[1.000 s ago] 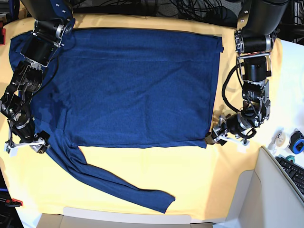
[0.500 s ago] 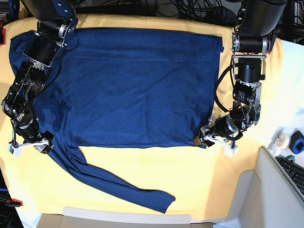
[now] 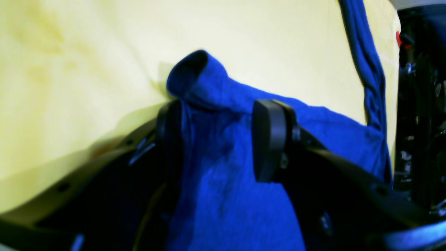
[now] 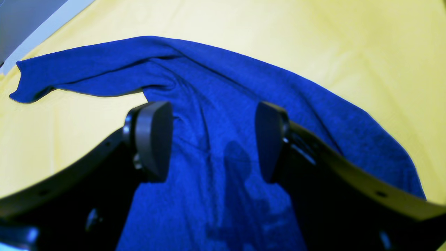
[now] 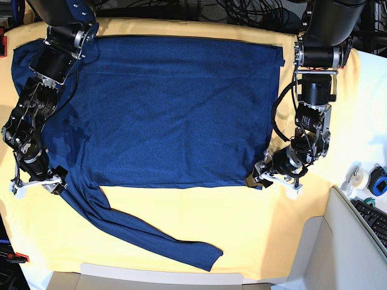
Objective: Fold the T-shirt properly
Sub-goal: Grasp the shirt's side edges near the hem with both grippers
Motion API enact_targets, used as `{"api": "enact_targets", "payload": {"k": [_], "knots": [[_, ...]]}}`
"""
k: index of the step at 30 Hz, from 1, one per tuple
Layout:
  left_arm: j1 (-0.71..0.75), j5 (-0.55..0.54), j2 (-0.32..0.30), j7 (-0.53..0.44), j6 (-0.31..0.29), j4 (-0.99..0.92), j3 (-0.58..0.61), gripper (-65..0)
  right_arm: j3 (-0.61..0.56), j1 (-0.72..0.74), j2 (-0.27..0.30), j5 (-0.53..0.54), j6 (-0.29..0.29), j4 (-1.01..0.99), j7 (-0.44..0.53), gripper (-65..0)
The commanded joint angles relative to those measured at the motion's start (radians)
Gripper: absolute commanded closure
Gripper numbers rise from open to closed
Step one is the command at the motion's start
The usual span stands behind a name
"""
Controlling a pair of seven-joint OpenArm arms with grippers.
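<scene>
Left pincer [image 5: 270, 176] shifted inward, yellow cloth [image 5: 254, 223], cables [image 5: 254, 15]

A plain dark navy blue knit long-sleeved T-shirt [image 5: 175, 109] with no print is seen in the base view; in the 2 wrist views the same fabric is rendered a brighter royal blue. A plain pale yellow cloth [image 5: 242, 223] is spread over the table, and faint darker yellow stains are visible on it in the left wrist view. The 2 robot arms are finished in black and grey, and matte black pads [image 4: 153, 139] are carried by the fingers. A small red item [image 5: 18, 258] is seen at the table's near left corner.
</scene>
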Motion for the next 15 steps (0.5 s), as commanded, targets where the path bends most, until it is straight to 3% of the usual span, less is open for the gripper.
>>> {"api": "enact_targets", "payload": {"k": [1,6,11,14,15], "knots": [[-0.022,0.007,0.003,0.009,0.002,0.007,0.000,-29.6,0.001,0.023,0.015,0.010,0.007,0.015,0.022,-37.1],[-0.022,0.007,0.010,0.009,0.002,0.007,0.026,-27.7,0.001,0.020,0.015,0.010,0.007,0.013,0.022,-37.1],[-0.022,0.007,0.007,0.009,0.002,0.007,0.066,-13.0,0.002,0.020,0.016,0.010,0.007,0.005,0.022,-37.1],[-0.015,0.007,0.003,0.009,0.004,0.007,0.066,0.0,0.002,0.036,0.024,0.009,0.007,-0.050,0.023,-37.1],[-0.007,0.007,0.003,0.009,0.004,0.007,0.066,0.0,0.002,0.059,0.025,0.009,0.012,-0.084,0.023,-37.1]]}}
